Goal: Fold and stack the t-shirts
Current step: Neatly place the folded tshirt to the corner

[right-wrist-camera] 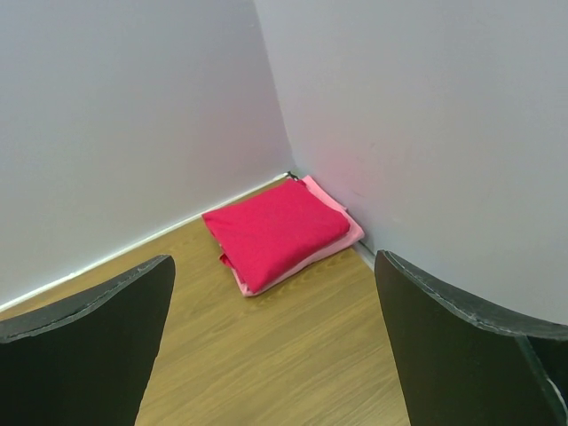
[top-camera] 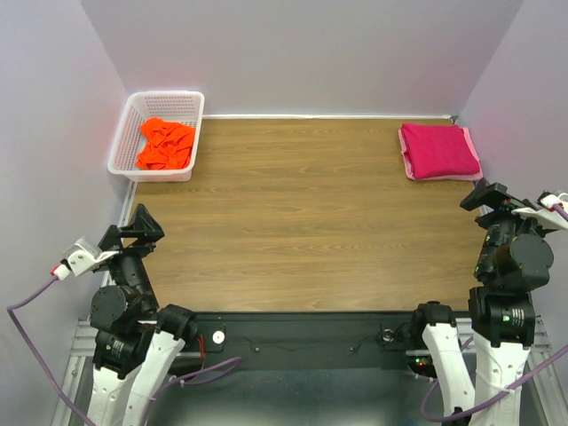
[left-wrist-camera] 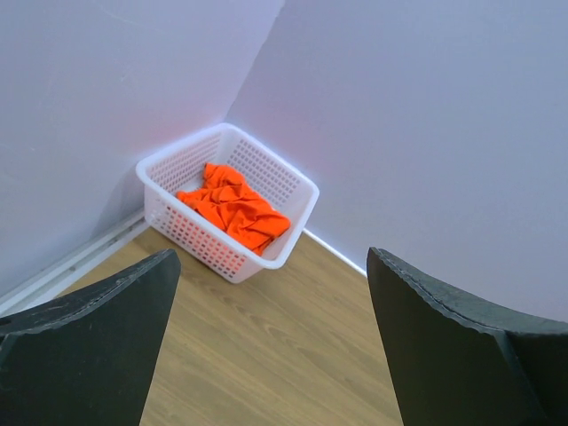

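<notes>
The white lattice basket (top-camera: 127, 133) sits in the far left corner of the wooden table (top-camera: 302, 222), against the pale walls; the bright orange t-shirt (top-camera: 165, 145) lies crumpled inside it, unfolded, bunched toward the basket's right half and below its rim; the left wrist view shows the same orange shirt (left-wrist-camera: 235, 206) heaped on the basket's floor, the mesh walls (left-wrist-camera: 182, 226) standing clear around it.

Far to the right of the basket, in the opposite far corner, the crimson-red t-shirt (top-camera: 437, 151) lies folded into a neat rectangle; it rests on top of the light pink t-shirt (right-wrist-camera: 355, 232), also folded, whose edges peep out beyond the red one on the sides away from and toward the basket; the two form a low stack flat on the wood, close to both walls.

The left gripper (top-camera: 146, 226) hangs at the table's edge on the basket's side, nearer the camera than the basket and well apart from it; its jaws are spread wide, the dark fingers (left-wrist-camera: 98, 346) framing the basket with only bare wood between them; it grasps nothing.

The right gripper (top-camera: 486, 197) hovers far across from the basket, just on the near side of the folded stack and not touching it; its jaws are likewise parted, the black fingers (right-wrist-camera: 461, 355) wide on either side of the view; nothing is held.
</notes>
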### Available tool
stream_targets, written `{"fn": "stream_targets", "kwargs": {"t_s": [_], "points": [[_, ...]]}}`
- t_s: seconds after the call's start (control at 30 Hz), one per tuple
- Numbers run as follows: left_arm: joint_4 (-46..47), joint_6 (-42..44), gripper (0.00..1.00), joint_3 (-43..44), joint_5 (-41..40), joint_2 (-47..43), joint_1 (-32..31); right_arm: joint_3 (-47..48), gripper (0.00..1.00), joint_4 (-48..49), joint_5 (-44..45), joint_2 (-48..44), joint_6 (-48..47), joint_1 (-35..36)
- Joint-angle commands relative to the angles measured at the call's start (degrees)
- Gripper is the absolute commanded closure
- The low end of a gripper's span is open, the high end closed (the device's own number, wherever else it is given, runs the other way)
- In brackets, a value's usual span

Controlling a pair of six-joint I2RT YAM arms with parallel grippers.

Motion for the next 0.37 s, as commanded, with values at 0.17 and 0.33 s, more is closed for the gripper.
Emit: {"fn": "stream_targets", "kwargs": {"t_s": [0.17,0.33], "points": [[6.08,-4.4,0.02,-1.14,0.58,2.43,0.13,-0.07,0.0,1.35,-3.1,1.12,0.12,0.25],[6.26,-4.67,0.02,-1.67,1.81,2.34,0.13,-0.07,0.0,1.96,-3.98,1.91,0.55,0.25]]}}
